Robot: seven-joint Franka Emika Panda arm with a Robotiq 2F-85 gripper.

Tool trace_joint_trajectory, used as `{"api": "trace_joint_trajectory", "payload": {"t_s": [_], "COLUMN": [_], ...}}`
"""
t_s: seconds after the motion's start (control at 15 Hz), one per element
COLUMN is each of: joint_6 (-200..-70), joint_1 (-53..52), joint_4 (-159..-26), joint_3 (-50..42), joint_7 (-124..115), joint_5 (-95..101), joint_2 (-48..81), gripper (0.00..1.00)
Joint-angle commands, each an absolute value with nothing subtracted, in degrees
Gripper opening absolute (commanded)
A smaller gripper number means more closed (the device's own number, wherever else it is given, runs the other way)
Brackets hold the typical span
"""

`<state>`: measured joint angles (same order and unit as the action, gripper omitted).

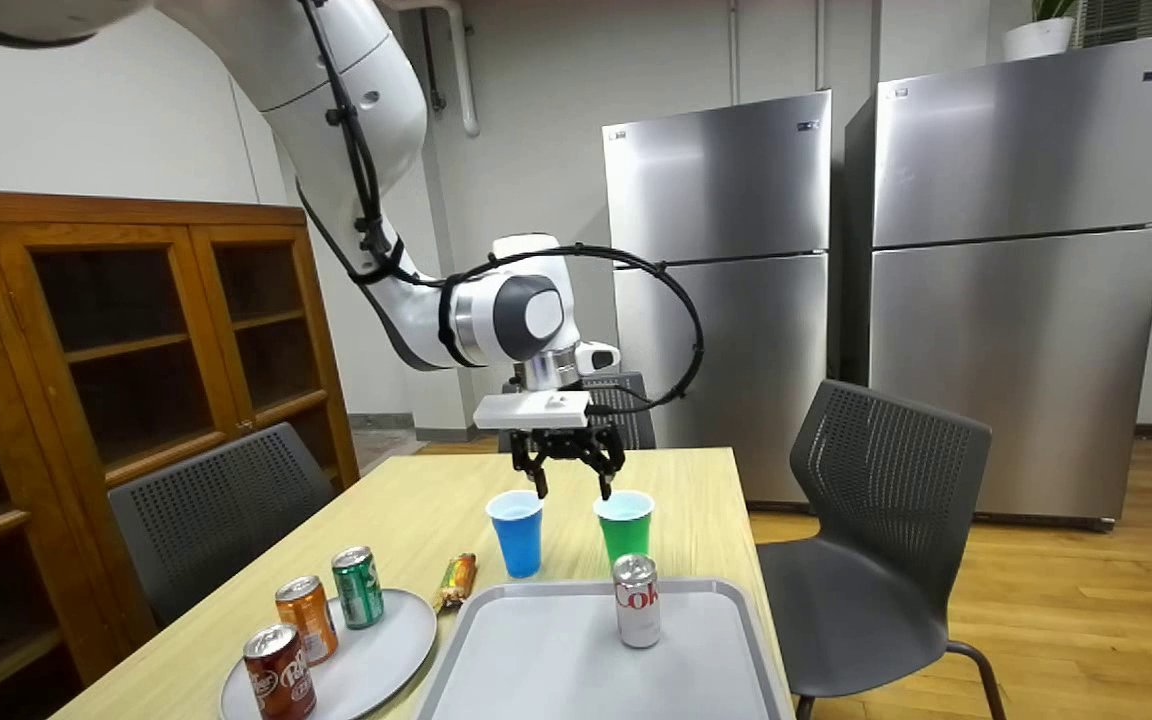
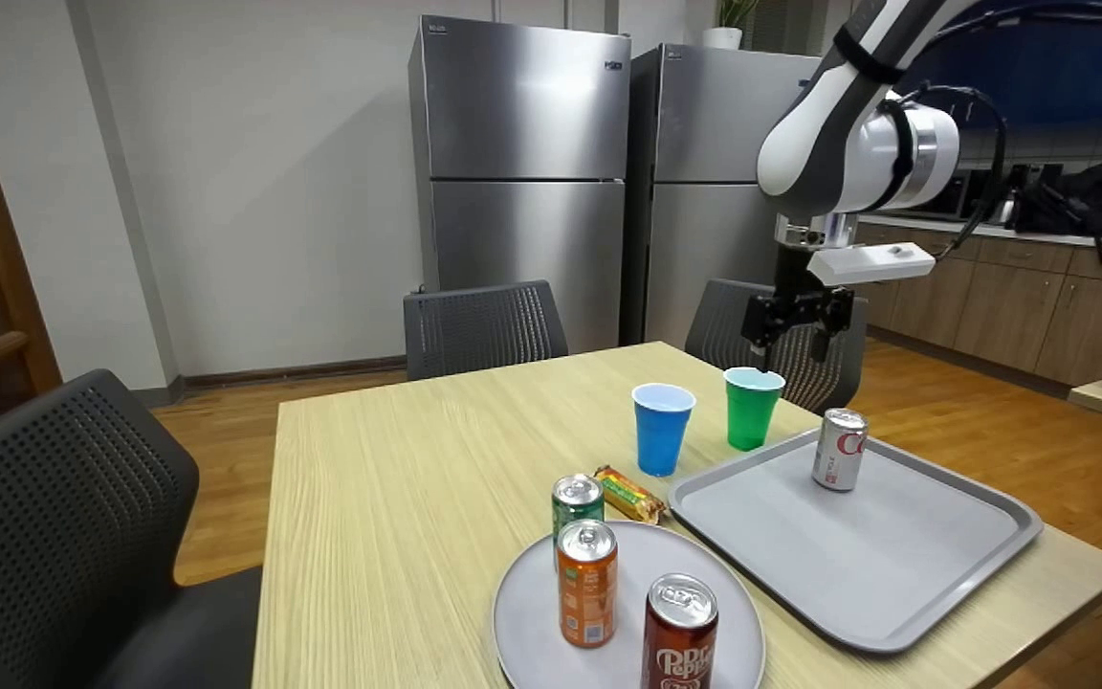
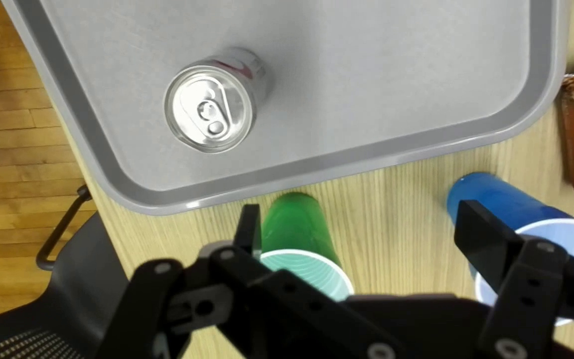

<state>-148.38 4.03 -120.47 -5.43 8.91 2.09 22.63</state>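
Jaws wide apart, the tool [image 1: 574, 490] hangs near the blue plastic cup [image 1: 518, 540] and green plastic cup [image 1: 625, 532] beside a tray [image 1: 536, 660] bearing a silver Coke can [image 1: 637, 605].

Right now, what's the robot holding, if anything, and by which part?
Nothing is held: the tool stands open near the green cup and the blue cup.

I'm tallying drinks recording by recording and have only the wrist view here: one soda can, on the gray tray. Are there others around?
Observer: Yes, three more in both exterior views: a Dr Pepper can, an orange can and a green can stand on a round gray plate.
Operator: Which is nearer that plate, the green cup or the blue cup?
Observer: The blue cup, as both exterior views show.
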Motion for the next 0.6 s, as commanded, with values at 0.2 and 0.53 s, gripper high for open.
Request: {"api": "trace_joint_trajectory", "payload": {"t_s": [0.2, 0.53], "joint_6": [-150.4, -150.4], "joint_1": [1.1, -0.1], "joint_4": [-128.0, -130.2], "joint_3": [-3.5, -0.5], "joint_7": [7.0, 8.2], "joint_5": [4.4, 2.8], "joint_2": [16.5, 14.8], "gripper": [1.0, 1.0]}}
